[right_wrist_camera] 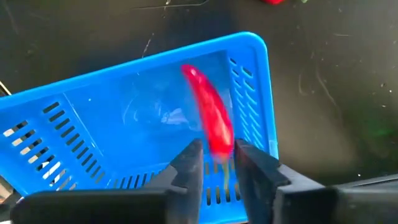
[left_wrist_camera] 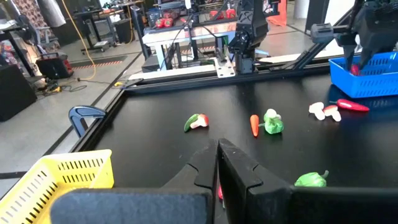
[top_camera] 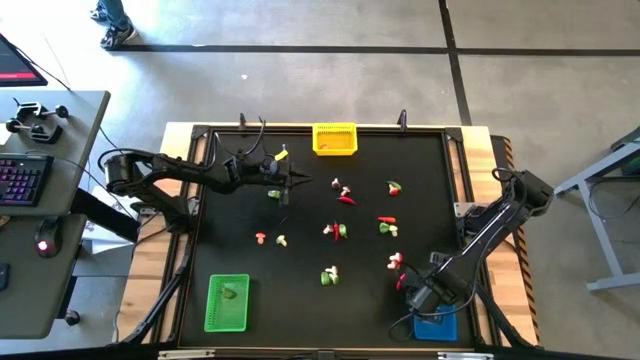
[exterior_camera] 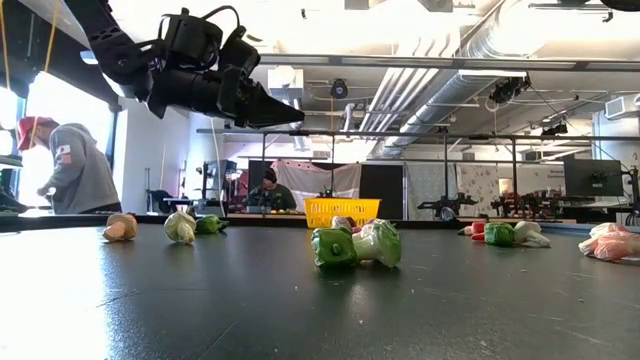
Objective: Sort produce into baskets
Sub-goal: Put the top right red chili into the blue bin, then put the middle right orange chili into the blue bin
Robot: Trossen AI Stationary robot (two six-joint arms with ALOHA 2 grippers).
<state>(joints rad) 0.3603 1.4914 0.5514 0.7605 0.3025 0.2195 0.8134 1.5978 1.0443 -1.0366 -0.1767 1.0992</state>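
The right pincer [right_wrist_camera: 217, 163] is hanging directly over the blue rectangular plastic mesh basket [right_wrist_camera: 93, 118], which is sitting at about five o'clock on the black table [top_camera: 300, 280]. Between its fingers a long red toy chili pepper [right_wrist_camera: 210, 118] is pointing down into the basket; the fingers are standing slightly apart on either side of its lower end, and whether they are still pinching it or letting go cannot be told from here.

To do this step well, the pincer should be keeping itself over the basket's middle rather than its side wall (the pepper is lying close to the slotted side), spreading its fingers fully so the piece drops clear, and then lifting straight up so neither finger is catching the rim.

The left pincer [left_wrist_camera: 217, 163] is hovering above the table towards eleven o'clock, its fingers pressed together on nothing visible, just short of the yellow mesh basket [top_camera: 335, 139] at twelve o'clock. The green mesh basket [top_camera: 227, 303] is waiting at seven o'clock with a green piece already inside.

The rest of the small red, green and whitish toy vegetables [top_camera: 340, 230] are lying scattered across the table's middle and three o'clock side, so most of the sorting seems still to be done.
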